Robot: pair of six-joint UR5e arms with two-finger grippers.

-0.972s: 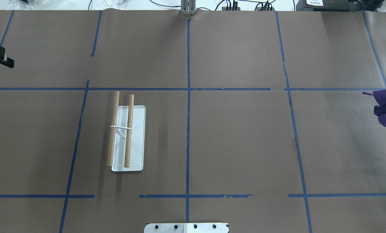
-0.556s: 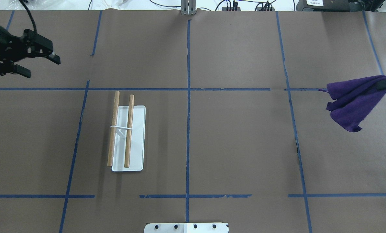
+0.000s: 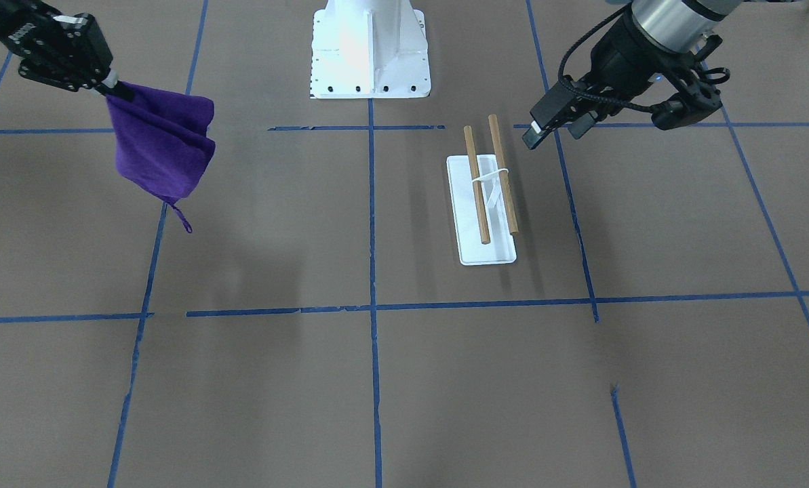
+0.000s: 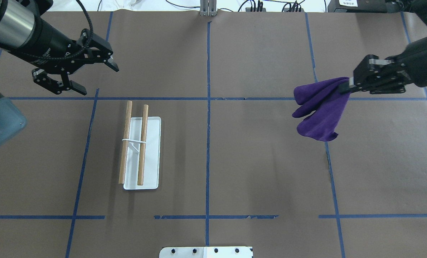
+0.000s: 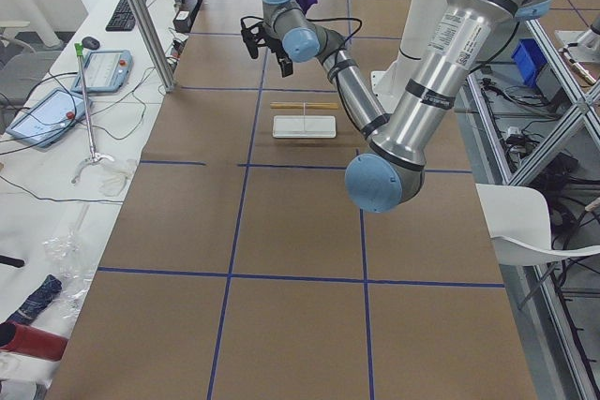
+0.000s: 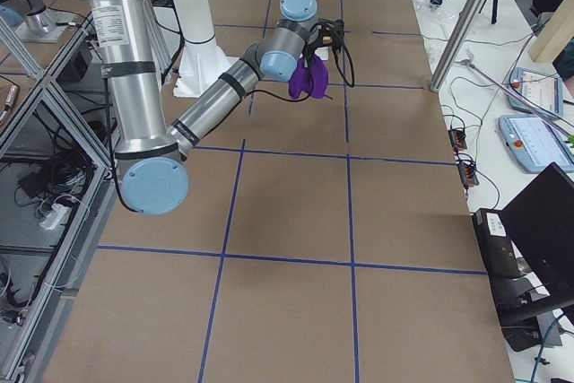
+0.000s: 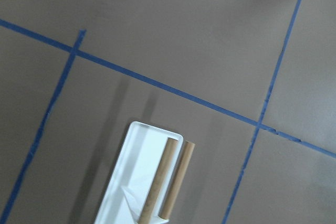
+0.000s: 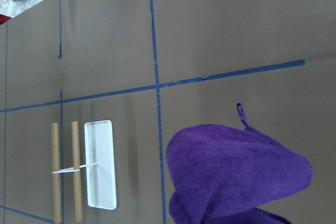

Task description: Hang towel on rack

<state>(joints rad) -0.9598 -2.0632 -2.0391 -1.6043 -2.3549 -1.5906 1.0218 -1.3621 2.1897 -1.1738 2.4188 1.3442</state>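
A purple towel (image 4: 319, 111) hangs bunched from my right gripper (image 4: 345, 87), which is shut on its upper edge, above the table's right half. It also shows in the front view (image 3: 163, 152) and covers the lower middle of the right wrist view (image 8: 236, 177). The rack (image 4: 141, 147) stands left of centre: two parallel wooden bars on a white base (image 4: 152, 157). It also shows in the front view (image 3: 489, 196) and the left wrist view (image 7: 157, 182). My left gripper (image 4: 98, 79) is open and empty, above the table just beyond the rack's far end.
Blue tape lines (image 4: 208, 143) divide the brown paper-covered table into a grid. The robot's white base plate (image 4: 206, 252) sits at the near edge. Cables (image 4: 256, 5) lie along the far edge.
My right gripper has carried the towel left, inward from the table's right edge. My left arm has come in from the left edge toward the rack's far end, gripper open.
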